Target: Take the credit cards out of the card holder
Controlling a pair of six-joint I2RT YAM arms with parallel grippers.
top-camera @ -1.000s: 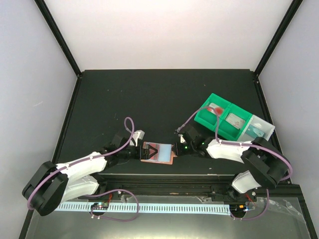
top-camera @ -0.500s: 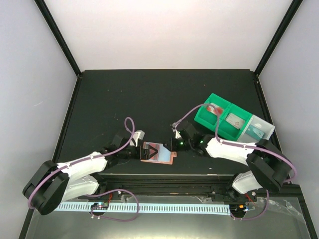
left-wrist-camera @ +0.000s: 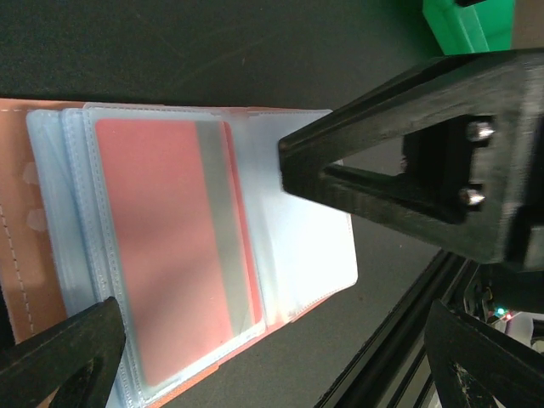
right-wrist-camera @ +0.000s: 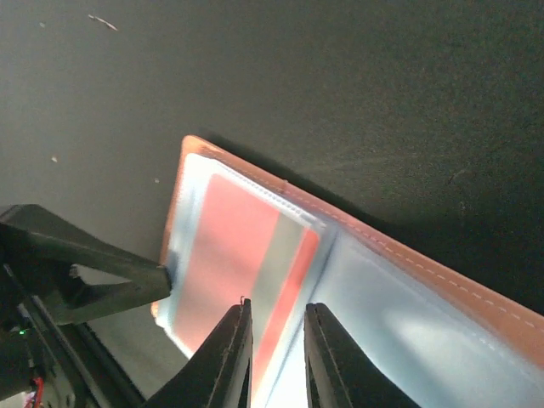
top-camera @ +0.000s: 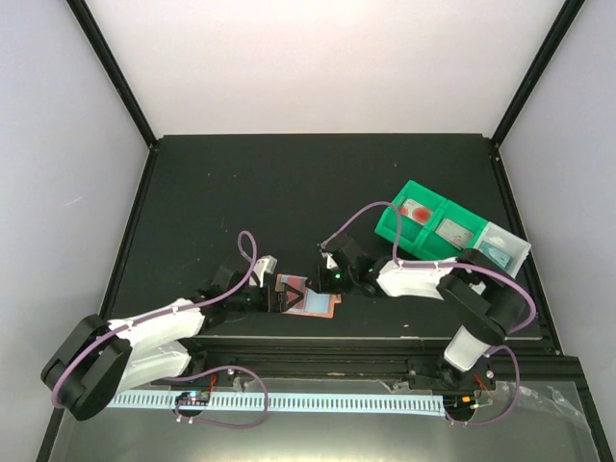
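The card holder (top-camera: 316,301) lies open near the table's front edge, terracotta outside, light blue lining up. A red card (left-wrist-camera: 153,255) sits in its clear sleeve, also in the right wrist view (right-wrist-camera: 225,246). My left gripper (top-camera: 278,296) is open wide (left-wrist-camera: 272,310). One of its fingers (right-wrist-camera: 93,285) presses the holder's (right-wrist-camera: 442,280) left edge. My right gripper (top-camera: 326,279) comes from the right and its tip (left-wrist-camera: 293,166) touches the sleeve. Its jaws (right-wrist-camera: 278,319) stand a narrow gap apart over the red card's right edge.
Two green bins (top-camera: 423,231) and a clear bin (top-camera: 502,248) stand at the right, each with a card-like item inside. A green bin corner (left-wrist-camera: 467,21) shows in the left wrist view. The table's front rail (top-camera: 318,332) runs just below the holder.
My right gripper has moved left from beside the holder onto its inner sleeve. My left gripper has stayed nearly still at the holder's left panel.
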